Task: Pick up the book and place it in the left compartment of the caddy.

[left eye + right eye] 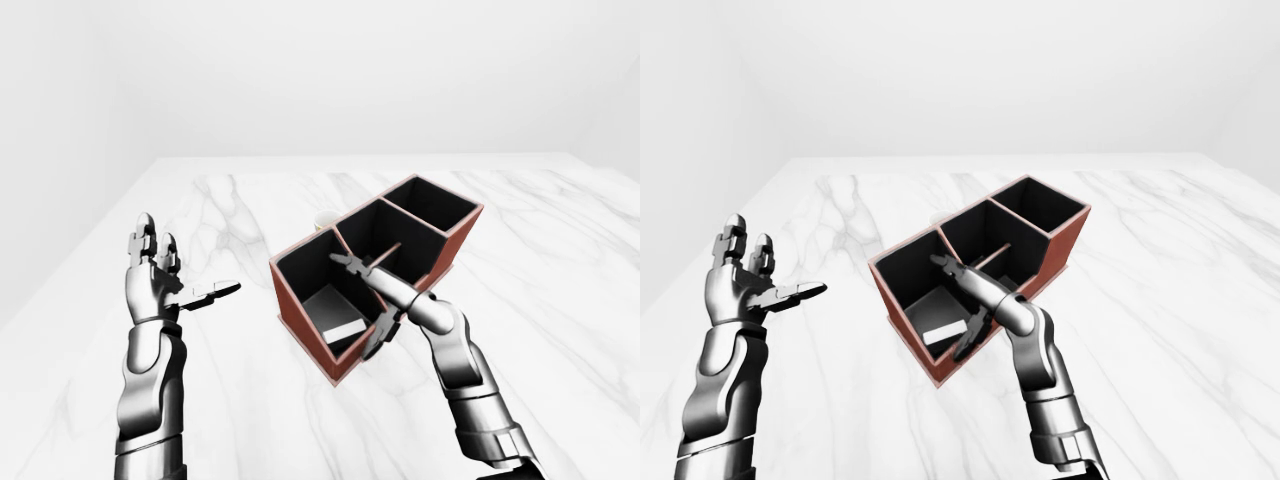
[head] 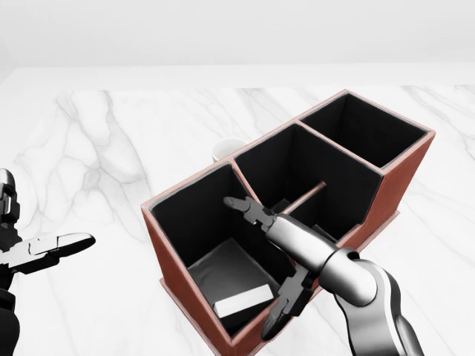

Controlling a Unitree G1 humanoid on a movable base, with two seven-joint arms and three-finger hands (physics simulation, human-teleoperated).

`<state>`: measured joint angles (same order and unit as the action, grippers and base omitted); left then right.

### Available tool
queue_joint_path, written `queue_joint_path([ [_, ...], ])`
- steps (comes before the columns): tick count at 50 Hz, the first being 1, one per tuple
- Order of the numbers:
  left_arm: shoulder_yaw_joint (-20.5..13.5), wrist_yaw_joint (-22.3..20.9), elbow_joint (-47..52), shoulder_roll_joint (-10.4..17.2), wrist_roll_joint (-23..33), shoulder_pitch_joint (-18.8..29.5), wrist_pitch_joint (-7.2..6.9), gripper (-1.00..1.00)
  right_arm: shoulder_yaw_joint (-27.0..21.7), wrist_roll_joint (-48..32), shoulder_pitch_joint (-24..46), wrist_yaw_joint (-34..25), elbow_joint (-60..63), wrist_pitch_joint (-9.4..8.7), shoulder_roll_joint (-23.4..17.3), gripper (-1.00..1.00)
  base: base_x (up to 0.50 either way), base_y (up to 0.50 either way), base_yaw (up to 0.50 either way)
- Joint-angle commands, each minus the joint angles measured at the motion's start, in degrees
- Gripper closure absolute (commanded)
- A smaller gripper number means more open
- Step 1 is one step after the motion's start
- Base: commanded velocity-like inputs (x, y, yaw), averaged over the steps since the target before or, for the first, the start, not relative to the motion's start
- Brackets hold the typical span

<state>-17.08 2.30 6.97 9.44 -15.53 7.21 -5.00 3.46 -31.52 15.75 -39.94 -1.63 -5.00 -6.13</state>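
I am looking down over my two arms at a white marble table. On it stands a long reddish-brown caddy with black inner walls, set at a slant so that it runs from the lower left of the head view to the upper right. It has three main compartments in a row, and the middle one is split by a thin divider.

The book lies flat on the floor of the left compartment, which is the one nearest me. It rests low against the near wall, showing a pale edge, and nothing is touching it. I judge the placing step to be done, since the book sits wholly inside the compartment the task names.

My right hand hangs over the near rim of that compartment, its fingers spread wide and holding nothing. One finger points up and left over the compartment's mouth, and the others angle down outside the near wall. The spread makes sense as a release posture, with the fingers clear of the book so it can settle.

My left hand is raised well to the left of the caddy, open, fingers upright and thumb pointing right. It is empty and apart from everything, I think simply kept out of the way.

A small white cup peeks out just beyond the caddy's far wall.
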Motion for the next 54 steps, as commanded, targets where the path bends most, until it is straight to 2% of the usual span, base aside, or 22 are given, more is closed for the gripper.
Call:
queue_joint_path([
  [1, -0.08, 0.00, 0.00, 0.06, -0.10, 0.03, 0.00, -1.00, -0.28, 0.65, -0.18, 0.05, -0.37, 0.00, 0.11, -1.00, 0.00, 0.00, 0.00],
  [11, 0.06, -0.03, -1.04, 0.03, 0.09, 0.29, 0.00, -1.00, -0.15, 0.72, -0.47, 0.16, 0.15, 0.00, 0.24, -1.00, 0.00, 0.00, 0.00],
  [15, 0.20, 0.06, -0.95, 0.02, 0.12, 0.17, 0.00, -1.00, 0.37, 0.44, -1.10, -0.06, 3.83, 0.00, 0.32, -1.00, 0.00, 0.00, 0.00],
  [22, -0.05, 0.03, -0.68, 0.12, -0.10, 0.15, 0.00, -1.00, 1.66, -0.73, -0.53, -0.06, 22.97, 0.00, -0.80, -1.00, 0.00, 0.00, 0.00],
  [23, -0.01, -0.05, -0.99, 0.07, -0.06, 0.15, 0.00, -1.00, 2.47, -1.56, 0.48, -0.06, 29.44, 0.00, -1.86, -1.00, 0.00, 0.00, 0.00],
  [26, -0.07, 0.06, -0.24, 0.14, -0.22, 0.05, 0.00, -1.00, 3.23, -1.38, 2.31, -0.06, 35.81, 0.00, -3.19, -1.00, 0.00, 0.00, 0.00],
  [27, -0.04, 0.01, -0.47, 0.10, -0.17, 0.08, 0.00, -1.00, 4.86, -1.98, 4.42, -0.06, 42.05, 0.00, -5.39, -1.00, 0.00, 0.00, 0.00],
  [30, -0.03, 0.02, -0.04, 0.04, -0.19, -0.11, 0.00, -1.00, 5.85, 0.08, 7.77, -0.06, 48.67, 0.00, -8.47, -1.00, 0.00, 0.00, 0.00],
  [33, -0.01, 0.01, 0.36, -0.08, -0.08, -0.33, 0.00, -1.00, 5.12, -0.65, 9.27, -0.06, 51.83, 0.00, -9.45, -1.00, 0.00, 0.00, 0.00],
  [38, -0.09, -0.01, 0.59, -0.06, -0.07, -0.25, 0.00, -1.00, 5.48, -12.54, 10.00, -0.06, 52.79, 0.00, -8.47, -1.00, 0.00, 0.00, 0.00],
  [45, -0.01, 0.00, 0.31, -0.12, 0.03, -0.18, 0.00, -1.00, 7.87, -40.67, 12.62, -0.06, 51.28, 0.00, -5.21, -1.00, 0.00, 0.00, 0.00],
  [54, -0.03, -0.16, 0.70, -0.23, 0.09, -0.46, 0.00, -1.00, 8.89, -45.32, 11.16, -0.06, 55.38, 0.00, -3.30, -1.00, 0.00, 0.00, 0.00],
])
